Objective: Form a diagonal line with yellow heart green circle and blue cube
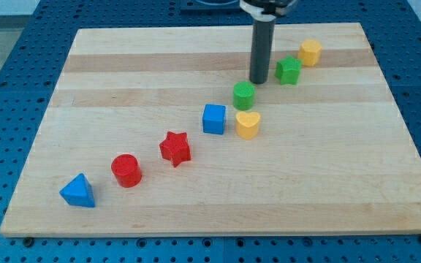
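The yellow heart (248,125) lies near the board's middle, just right of the blue cube (213,119). The green circle (244,95) sits directly above the heart, close to it. My tip (258,80) is on the board just above and to the right of the green circle, a small gap away, and left of the green star. The dark rod rises from it to the view's top.
A green star (289,70) and a yellow hexagon (310,52) lie up right. A red star (175,148), a red cylinder (126,171) and a blue triangle (77,191) trail down left. The wooden board (342,183) sits on a blue perforated table.
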